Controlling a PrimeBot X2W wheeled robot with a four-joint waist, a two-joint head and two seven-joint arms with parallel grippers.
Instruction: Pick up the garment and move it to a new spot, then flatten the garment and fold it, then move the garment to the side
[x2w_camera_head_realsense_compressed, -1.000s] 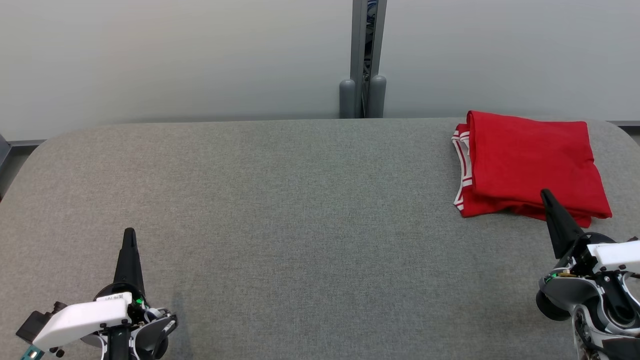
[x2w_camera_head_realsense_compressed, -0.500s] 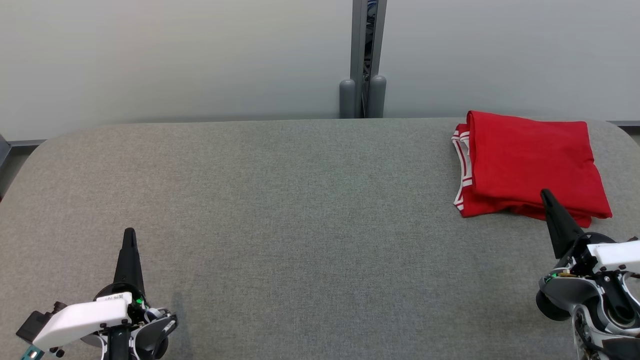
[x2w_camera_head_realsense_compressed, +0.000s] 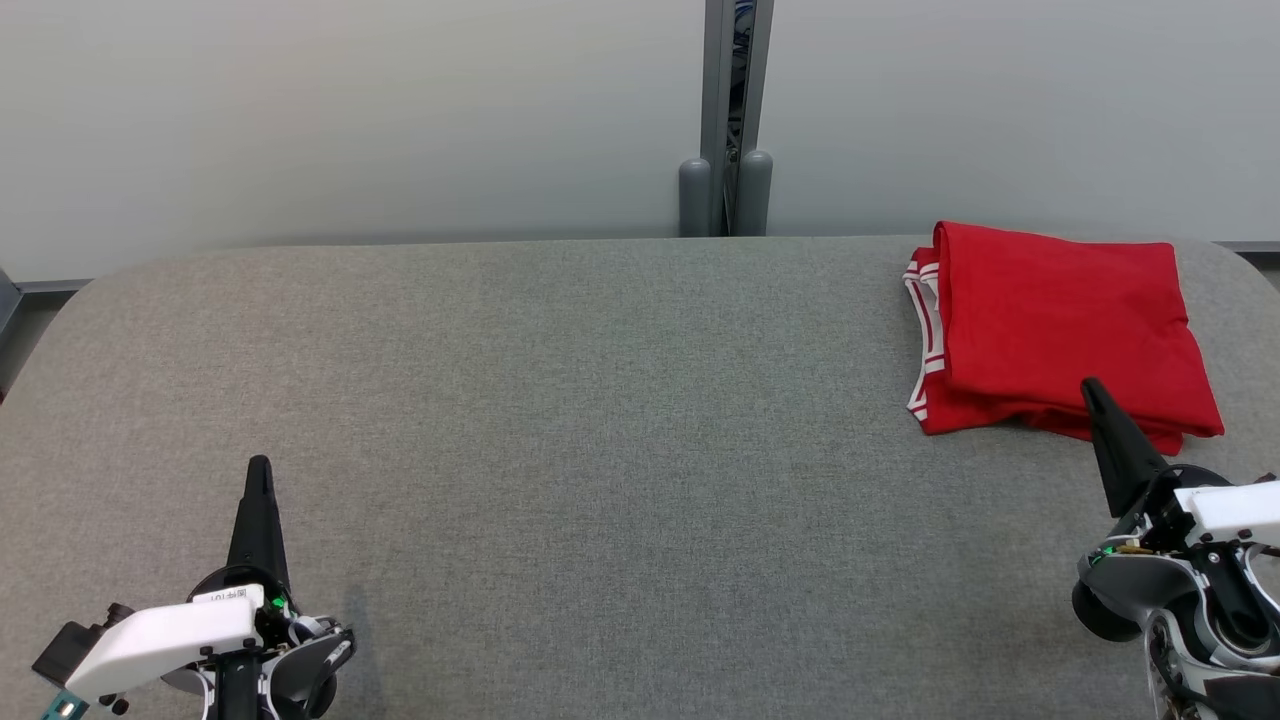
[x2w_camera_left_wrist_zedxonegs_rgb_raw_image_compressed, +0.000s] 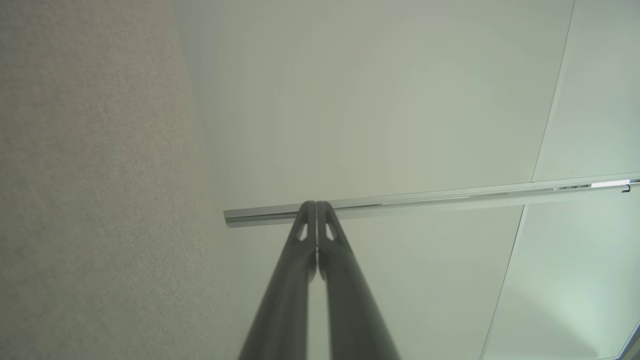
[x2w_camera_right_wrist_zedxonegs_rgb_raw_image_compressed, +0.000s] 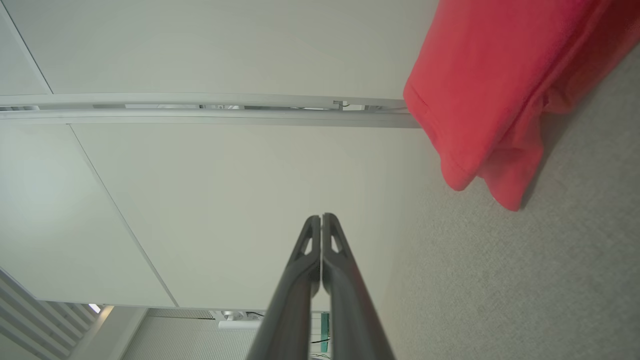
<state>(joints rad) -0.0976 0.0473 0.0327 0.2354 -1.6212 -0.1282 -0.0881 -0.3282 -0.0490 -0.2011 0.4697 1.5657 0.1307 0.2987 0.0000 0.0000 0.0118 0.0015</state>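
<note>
closed right claw (x2w_camera_right_wrist_zedxonegs_rgb_raw_image_compressed: 321, 220), red garment (x2w_camera_right_wrist_zedxonegs_rgb_raw_image_compressed: 490, 80)

Head camera is looking forward and down from above, across the grey felt-topped table (x2w_camera_head_realsense_compressed: 600, 420) toward the pale panelled wall (x2w_camera_head_realsense_compressed: 350, 110). Left wrist camera is sitting low beside the tabletop, facing that wall along the left gripper (x2w_camera_left_wrist_zedxonegs_rgb_raw_image_compressed: 317, 205), table running down its left side. Right wrist camera is facing likewise along the right gripper (x2w_camera_right_wrist_zedxonegs_rgb_raw_image_compressed: 321, 216), sharing the folded red garment (x2w_camera_right_wrist_zedxonegs_rgb_raw_image_compressed: 480, 90) with the head view.
</note>
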